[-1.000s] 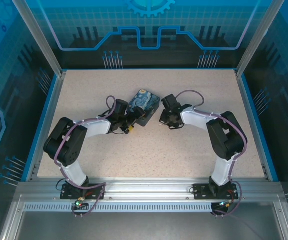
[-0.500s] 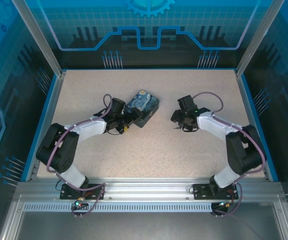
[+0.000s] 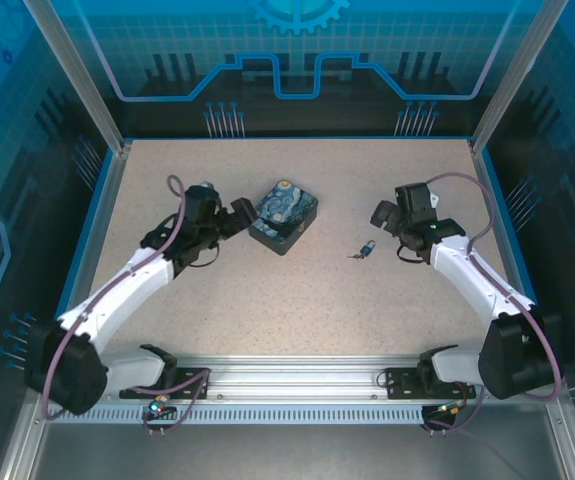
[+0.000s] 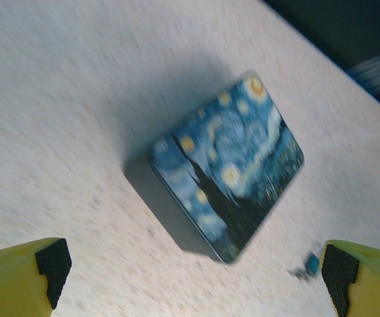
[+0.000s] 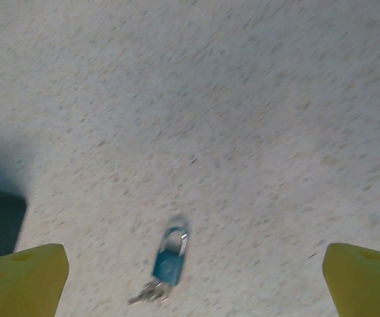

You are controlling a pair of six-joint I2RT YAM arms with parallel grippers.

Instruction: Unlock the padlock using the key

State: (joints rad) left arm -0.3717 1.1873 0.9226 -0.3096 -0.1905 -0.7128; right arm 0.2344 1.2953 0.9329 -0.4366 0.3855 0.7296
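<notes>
Your right pincer [image 3: 381,216] hovers above the speckled beige counter [image 3: 267,300], spread wide and holding nothing. Between its yellow fingertips [image 5: 24,272] in the wrist view lies the small blue padlock with a silver shackle [image 5: 170,254], flat on the counter. The thin metal key [image 5: 148,291] touches its lower end. Your left pincer [image 3: 235,213], also wide open and empty, is raised well above the counter, to the left of the flat rectangular box printed with a blue-and-yellow Starry Night painting [image 3: 283,215], well apart from the padlock.

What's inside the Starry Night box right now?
The box sits shut on the table, painted face up, nothing resting on it. Its inside is covered, so contents cannot be seen. The padlock and key lie outside it, on the table.
</notes>
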